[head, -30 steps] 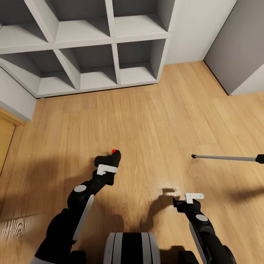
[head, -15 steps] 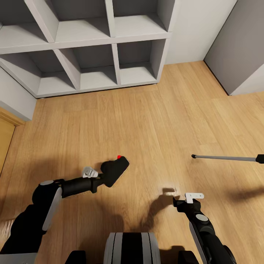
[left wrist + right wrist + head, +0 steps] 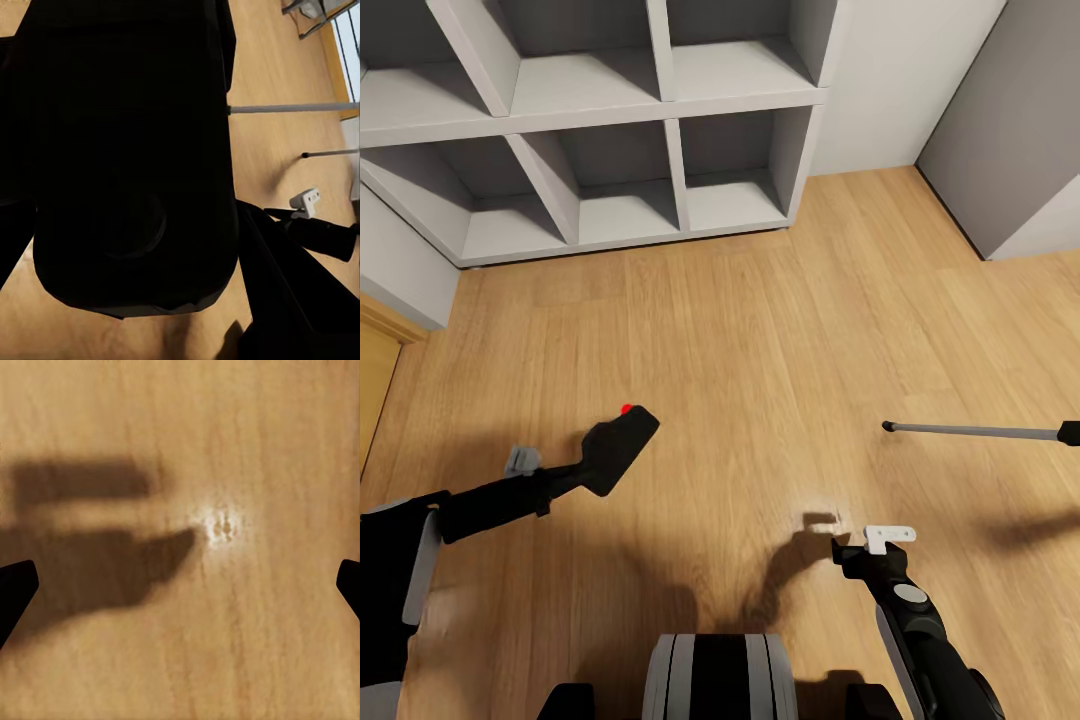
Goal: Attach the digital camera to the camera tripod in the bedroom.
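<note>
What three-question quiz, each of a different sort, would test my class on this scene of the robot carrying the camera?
1. True or false: the digital camera lies loose on the floor.
2. Multiple choice: the grey cube shelf stands (A) against the wall ahead of the robot, (B) behind the robot, (C) on a desk.
3. Fill in: the jaws of the right gripper stand ____ over the bare wood floor.

Key
1. False: the left gripper holds it above the floor, red button up.
2. A.
3. Open: the right wrist view shows a fingertip at each edge with floor between.

A thin silver tripod leg reaches in from the right edge.
</note>
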### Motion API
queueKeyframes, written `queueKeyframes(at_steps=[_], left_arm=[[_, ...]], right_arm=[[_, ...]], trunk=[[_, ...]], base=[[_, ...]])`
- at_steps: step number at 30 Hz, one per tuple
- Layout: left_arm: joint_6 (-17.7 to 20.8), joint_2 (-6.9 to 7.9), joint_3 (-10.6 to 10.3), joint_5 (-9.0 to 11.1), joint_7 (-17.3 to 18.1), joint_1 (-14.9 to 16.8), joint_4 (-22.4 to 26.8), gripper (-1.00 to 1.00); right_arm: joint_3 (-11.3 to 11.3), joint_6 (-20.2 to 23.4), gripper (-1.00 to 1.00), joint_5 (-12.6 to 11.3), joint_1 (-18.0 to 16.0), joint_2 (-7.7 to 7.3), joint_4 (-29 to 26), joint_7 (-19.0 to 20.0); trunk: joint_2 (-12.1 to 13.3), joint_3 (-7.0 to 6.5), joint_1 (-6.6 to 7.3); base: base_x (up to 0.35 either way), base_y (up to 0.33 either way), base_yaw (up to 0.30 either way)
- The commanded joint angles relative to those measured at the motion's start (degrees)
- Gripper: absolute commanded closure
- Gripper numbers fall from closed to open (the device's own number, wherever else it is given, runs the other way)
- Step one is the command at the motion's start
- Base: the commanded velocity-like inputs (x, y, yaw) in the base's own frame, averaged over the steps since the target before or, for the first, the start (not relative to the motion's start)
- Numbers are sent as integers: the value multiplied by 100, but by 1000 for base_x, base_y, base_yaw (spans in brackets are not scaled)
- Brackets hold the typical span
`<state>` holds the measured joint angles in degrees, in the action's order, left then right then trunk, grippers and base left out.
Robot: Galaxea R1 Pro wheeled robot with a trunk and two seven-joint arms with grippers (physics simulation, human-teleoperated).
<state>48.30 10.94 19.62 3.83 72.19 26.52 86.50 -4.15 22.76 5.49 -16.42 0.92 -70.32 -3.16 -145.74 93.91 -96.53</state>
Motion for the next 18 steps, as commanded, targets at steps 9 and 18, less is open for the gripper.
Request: queueKeyframes(at_steps=[9, 18], left_arm=[[21, -164, -65, -24, -163, 2, -16, 100], [14, -1350, -460, -317, -2471, 2, -471, 100]], right_arm=[[-6, 36, -100, 58, -1, 4, -3, 8], [-6, 27, -100, 58, -1, 13, 9, 0]], trunk=[[-1, 3, 1], [-1, 3, 1]], base=[[0, 0, 0], [0, 0, 0]])
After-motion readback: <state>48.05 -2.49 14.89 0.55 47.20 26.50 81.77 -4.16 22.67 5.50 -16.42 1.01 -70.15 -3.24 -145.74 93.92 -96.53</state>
